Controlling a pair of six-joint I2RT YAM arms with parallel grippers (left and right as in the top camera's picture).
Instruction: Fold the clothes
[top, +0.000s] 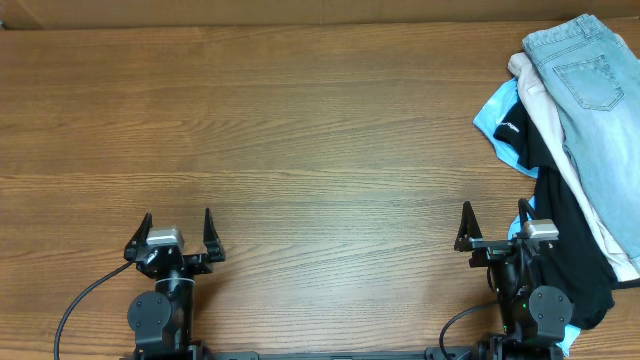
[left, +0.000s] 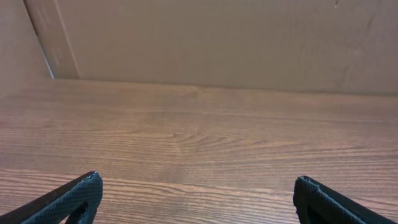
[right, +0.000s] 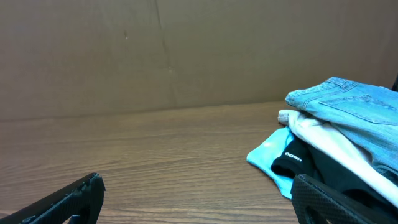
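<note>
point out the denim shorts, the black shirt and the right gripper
denim shorts (top: 590, 85), overhead view, on the patch pocket
black shirt (top: 562, 225), overhead view, on the broad black fabric in the middle of the pile
right gripper (top: 494, 210), overhead view, midway between its open fingertips

A wood-grain table (top: 300, 120) is bounded at its far edge by a brown cardboard wall (right: 186, 50). At the right edge, denim shorts and a white garment are piled on a black shirt (top: 570, 240), with a sky-blue shirt (top: 490, 120) laid beneath.
</note>
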